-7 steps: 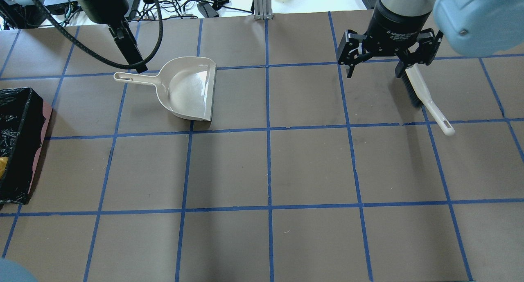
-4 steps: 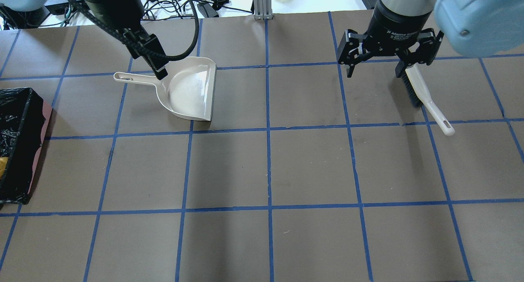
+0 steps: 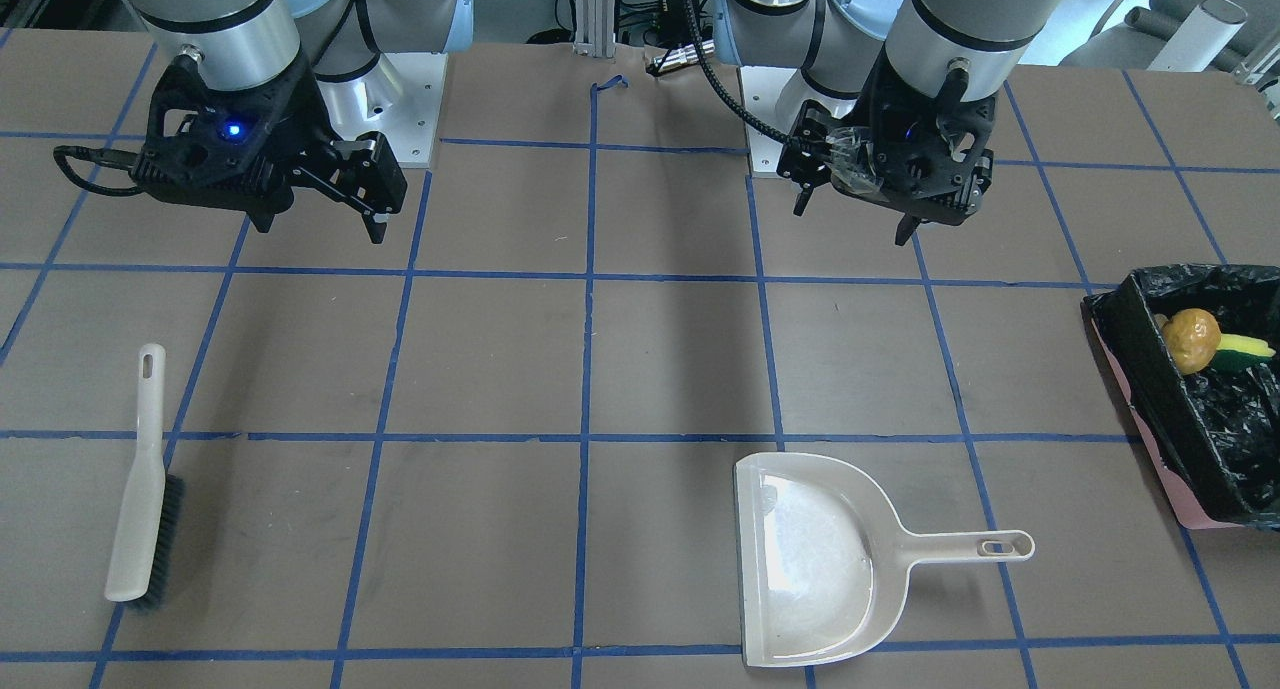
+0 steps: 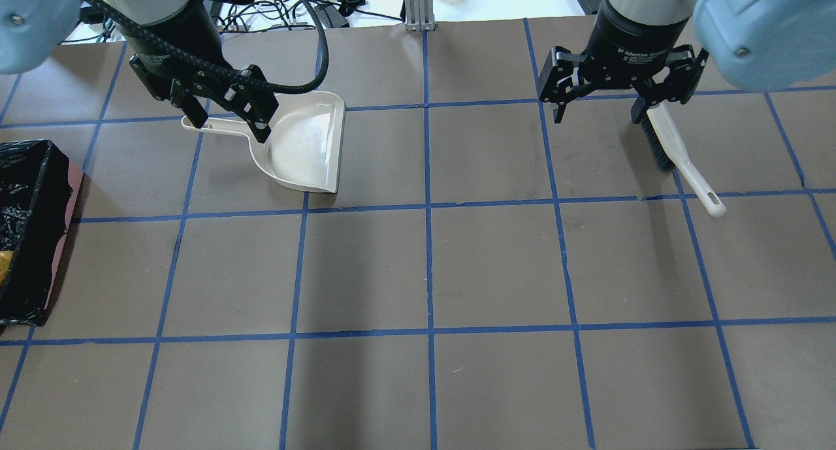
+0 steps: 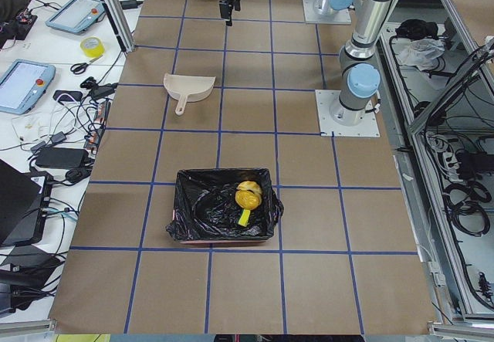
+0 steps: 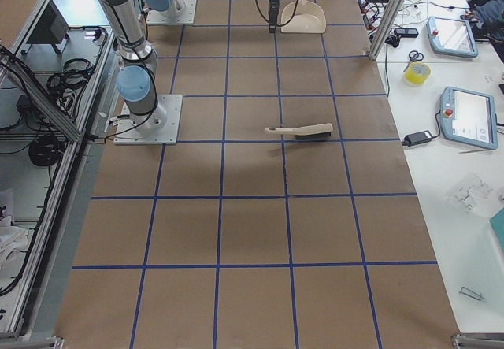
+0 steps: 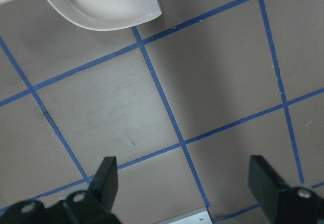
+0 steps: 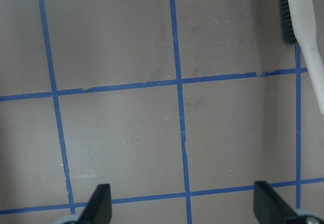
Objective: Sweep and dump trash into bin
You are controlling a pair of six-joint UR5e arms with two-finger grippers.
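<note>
The bin (image 3: 1113, 326), a pink box lined with a black bag, stands at the table's left end; it also shows at the overhead view's left edge (image 4: 39, 176). Inside lie the amber-brown lump (image 3: 1190, 341) and the yellow-green sponge wedge (image 3: 1247, 350). I cannot make out the cream rind. The empty beige dustpan (image 4: 304, 146) lies flat. My left gripper (image 4: 230, 127) is open and empty, raised above the table, over the dustpan's handle in the overhead view. My right gripper (image 4: 597, 117) is open and empty, raised beside the brush (image 4: 679, 153).
The table is brown paper with a blue tape grid. The brush (image 3: 140, 489) lies flat on the right side, the dustpan (image 3: 815, 559) left of centre. An aluminium post (image 4: 418, 6), cables and devices sit beyond the far edge.
My left wrist has turned, so both open fingers now show spread, and it has shifted toward the dustpan's handle. The right arm, dustpan and brush have not moved.
</note>
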